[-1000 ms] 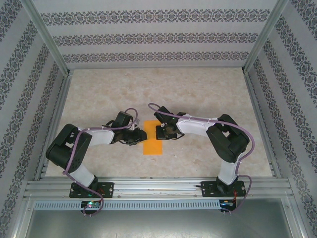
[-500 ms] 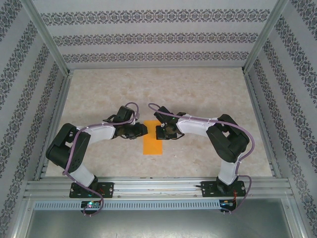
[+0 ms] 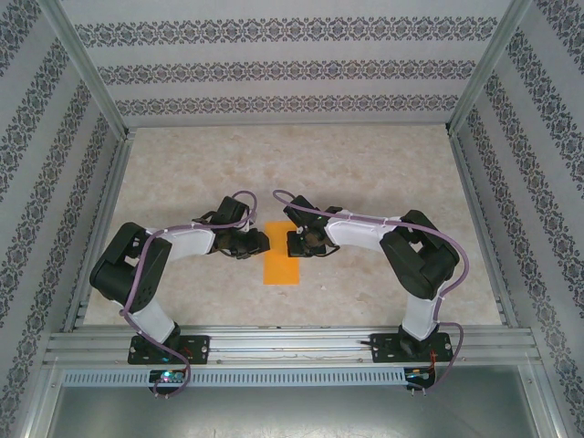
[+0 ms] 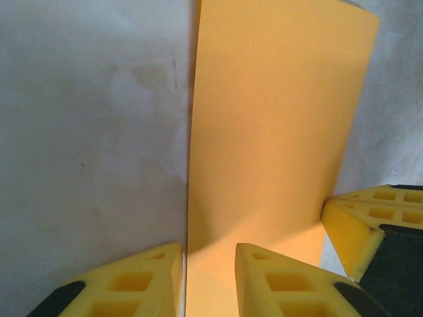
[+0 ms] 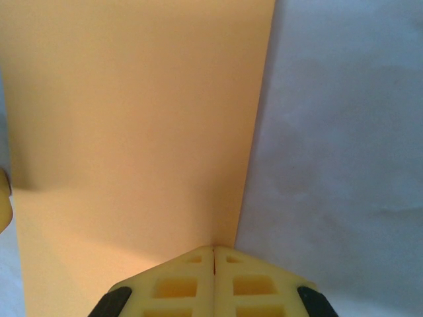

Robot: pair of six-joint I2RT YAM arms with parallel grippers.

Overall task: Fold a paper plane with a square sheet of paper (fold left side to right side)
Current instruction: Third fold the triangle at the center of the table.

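Note:
The square sheet of paper (image 3: 281, 263) lies flat on the table as a bright orange upright rectangle, folded in half. My left gripper (image 3: 261, 242) is at its upper left edge. In the left wrist view the left gripper (image 4: 208, 254) stands slightly open and low over the paper (image 4: 277, 119), one fingertip (image 4: 149, 264) over bare table, the other on the orange. My right gripper (image 3: 294, 243) is at the upper right. In the right wrist view the right gripper (image 5: 213, 249) is shut, tips down on the paper (image 5: 132, 119) near its right edge.
The beige marbled table (image 3: 365, 173) is walled by patterned panels on three sides. An aluminium rail (image 3: 292, 345) carries both arm bases at the near edge. The right gripper's yellow fingers (image 4: 370, 218) show at the paper's far side in the left wrist view.
My left gripper has slid a little toward the far end along the paper's left edge. The right gripper and the paper have stayed put.

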